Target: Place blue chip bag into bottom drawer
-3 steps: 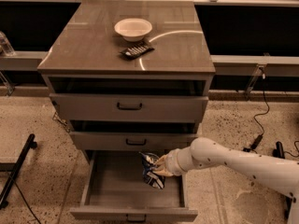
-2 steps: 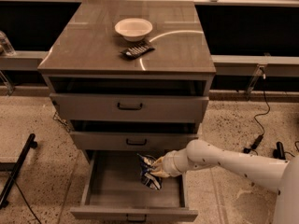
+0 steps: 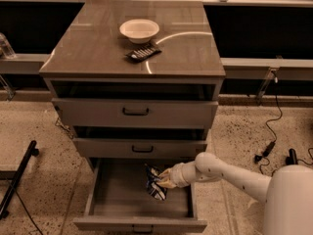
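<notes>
In the camera view, the two-finger tool (image 3: pixel 165 179) at the end of the white robot arm (image 3: pixel 220 168) extends in from the right. It sits over the right half of the pulled-out bottom grey drawer (image 3: pixel 117 199), nearer the back edge than the front. The tool is closed on the crumpled dark blue foil chip bag (image 3: pixel 154 184), which is pinched at its right side and hangs low over the drawer floor (whether its lower end touches the floor cannot be told).

The release is judged best made low. The bag should be lowered until it rests on the floor, well inside the right wall and away from the front edge, and only then let go, so that nothing overhangs the rim.

The bag's long axis is steeply tilted, with the upper end toward the back edge and the lower end pointing down toward the front edge.
</notes>
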`<state>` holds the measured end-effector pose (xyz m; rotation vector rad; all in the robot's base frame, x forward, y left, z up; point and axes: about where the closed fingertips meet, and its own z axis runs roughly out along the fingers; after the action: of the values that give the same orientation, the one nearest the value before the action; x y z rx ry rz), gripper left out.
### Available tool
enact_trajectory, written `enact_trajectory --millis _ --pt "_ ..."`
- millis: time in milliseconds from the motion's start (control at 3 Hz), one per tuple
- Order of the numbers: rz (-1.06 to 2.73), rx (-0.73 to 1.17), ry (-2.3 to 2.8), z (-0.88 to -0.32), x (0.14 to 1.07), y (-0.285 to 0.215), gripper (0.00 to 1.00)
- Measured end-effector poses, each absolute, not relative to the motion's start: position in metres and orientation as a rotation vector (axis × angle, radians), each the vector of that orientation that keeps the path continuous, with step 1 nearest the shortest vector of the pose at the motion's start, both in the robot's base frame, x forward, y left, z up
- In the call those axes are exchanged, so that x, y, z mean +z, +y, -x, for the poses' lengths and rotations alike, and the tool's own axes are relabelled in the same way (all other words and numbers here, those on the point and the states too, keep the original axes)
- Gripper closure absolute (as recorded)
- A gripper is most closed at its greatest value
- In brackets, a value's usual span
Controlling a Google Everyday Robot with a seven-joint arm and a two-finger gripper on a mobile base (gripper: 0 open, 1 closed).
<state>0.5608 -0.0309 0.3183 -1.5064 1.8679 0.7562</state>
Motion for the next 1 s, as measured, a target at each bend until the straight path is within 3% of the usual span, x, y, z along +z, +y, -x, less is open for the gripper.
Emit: enact_trajectory --millis 667,1000 --pt "1.402 0.834 1.84 -0.572 0.282 -0.04 1.0" --pt "1.391 0.864 1.828 -0.574 0.271 -0.042 0.75"
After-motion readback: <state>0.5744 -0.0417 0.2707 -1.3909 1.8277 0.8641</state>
